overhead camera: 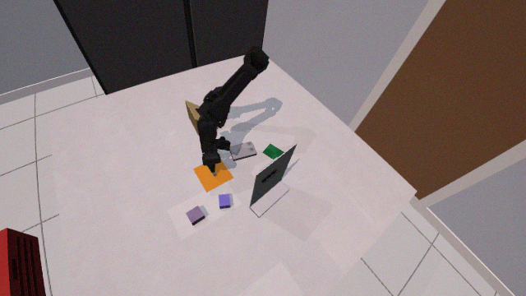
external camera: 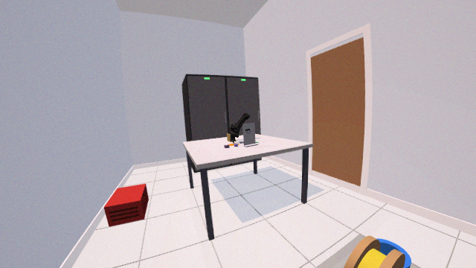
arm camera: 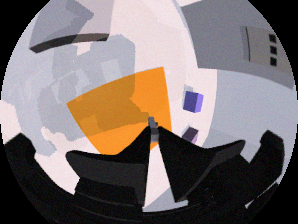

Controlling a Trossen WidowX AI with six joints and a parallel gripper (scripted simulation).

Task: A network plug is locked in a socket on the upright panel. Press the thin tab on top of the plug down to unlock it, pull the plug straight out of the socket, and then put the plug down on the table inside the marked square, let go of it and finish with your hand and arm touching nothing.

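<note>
Black pincer (overhead camera: 213,171) points down over flat orange square (overhead camera: 213,177) on white counter (overhead camera: 123,164), tips squeezed on small grey plug (arm camera: 153,125). Plug out of dark upright panel (overhead camera: 271,174); held low so it lands inside square.

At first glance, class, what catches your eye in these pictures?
The black arm reaches down over the orange square at mid-table, its gripper shut on a small plug. Just right of it stands the dark upright panel; a brown door fills the right wall.
</note>
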